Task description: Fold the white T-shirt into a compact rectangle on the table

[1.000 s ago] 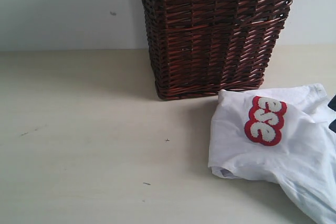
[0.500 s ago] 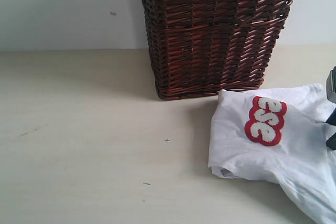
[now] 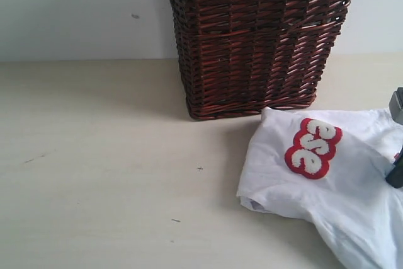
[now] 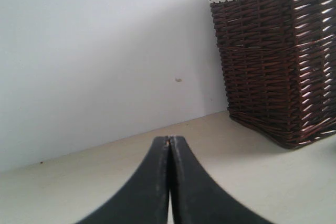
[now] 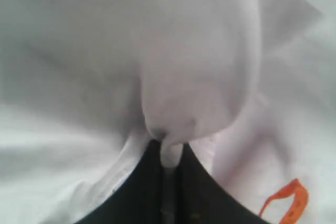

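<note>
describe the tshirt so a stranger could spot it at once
Start at the dark brown wicker basket by the wall. On the beige table at its front right corner lies the white T-shirt, rumpled. Only it carries a red patch with fuzzy white letters.

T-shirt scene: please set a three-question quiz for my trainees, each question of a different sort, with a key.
1. True or false: the left gripper is shut and holds nothing.
2. On the T-shirt, the right gripper is: A, open; B, shut on a fold of cloth; C, clear of the cloth.
3. Fill in: in the exterior view, beyond the T-shirt on the table stands a dark wicker ____.

Key: 1 true; 2 B; 3 basket.
</note>
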`<state>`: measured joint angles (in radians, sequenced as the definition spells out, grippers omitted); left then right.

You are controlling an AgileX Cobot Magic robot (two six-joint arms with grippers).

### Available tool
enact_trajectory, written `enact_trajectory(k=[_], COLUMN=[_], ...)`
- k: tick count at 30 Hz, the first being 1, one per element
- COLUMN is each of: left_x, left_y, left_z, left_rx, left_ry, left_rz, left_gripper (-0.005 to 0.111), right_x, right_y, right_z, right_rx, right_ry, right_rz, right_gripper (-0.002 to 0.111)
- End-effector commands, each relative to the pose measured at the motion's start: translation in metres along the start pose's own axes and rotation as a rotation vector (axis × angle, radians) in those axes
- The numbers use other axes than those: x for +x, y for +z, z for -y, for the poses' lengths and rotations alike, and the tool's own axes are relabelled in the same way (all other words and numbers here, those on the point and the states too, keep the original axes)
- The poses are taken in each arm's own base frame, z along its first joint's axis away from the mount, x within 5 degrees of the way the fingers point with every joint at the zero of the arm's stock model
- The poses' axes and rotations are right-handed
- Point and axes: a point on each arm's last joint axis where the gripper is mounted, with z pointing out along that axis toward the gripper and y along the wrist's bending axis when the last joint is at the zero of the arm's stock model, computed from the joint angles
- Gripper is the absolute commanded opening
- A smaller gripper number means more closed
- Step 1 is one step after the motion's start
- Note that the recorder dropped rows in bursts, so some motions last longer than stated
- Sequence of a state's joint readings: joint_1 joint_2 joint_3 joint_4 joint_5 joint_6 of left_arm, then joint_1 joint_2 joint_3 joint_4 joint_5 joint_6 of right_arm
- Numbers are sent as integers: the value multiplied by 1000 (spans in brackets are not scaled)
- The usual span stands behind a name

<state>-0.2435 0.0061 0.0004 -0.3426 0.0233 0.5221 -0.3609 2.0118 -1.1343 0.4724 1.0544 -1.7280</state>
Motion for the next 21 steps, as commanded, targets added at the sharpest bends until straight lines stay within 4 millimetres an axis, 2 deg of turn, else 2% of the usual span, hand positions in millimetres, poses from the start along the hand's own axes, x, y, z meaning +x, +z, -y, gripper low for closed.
enact_trajectory(k=[1, 10, 16, 18, 21], left_x=[-1, -1, -1, -1, -1], left_y=[-1, -1, -1, -1, -1], left_z=[0, 0, 0, 0, 0], left_rx=[-6, -6, -6, -6, -6], left_ry=[0, 0, -3, -1, -1], left_rz=[8, 8, 8, 8, 8], left_gripper=[0, 0, 0, 0, 0], right_x=[-4, -18, -15, -14, -10], right_y=[-5, -41, -49, -48, -33], right_z=[-16, -27, 9, 18, 26], right_rx=[-153, -3, 410, 481, 460], right_ry=[-2, -30, 105, 130, 164], right_rz=[23, 27, 11, 30, 47], right_gripper=[0, 0, 0, 0, 0])
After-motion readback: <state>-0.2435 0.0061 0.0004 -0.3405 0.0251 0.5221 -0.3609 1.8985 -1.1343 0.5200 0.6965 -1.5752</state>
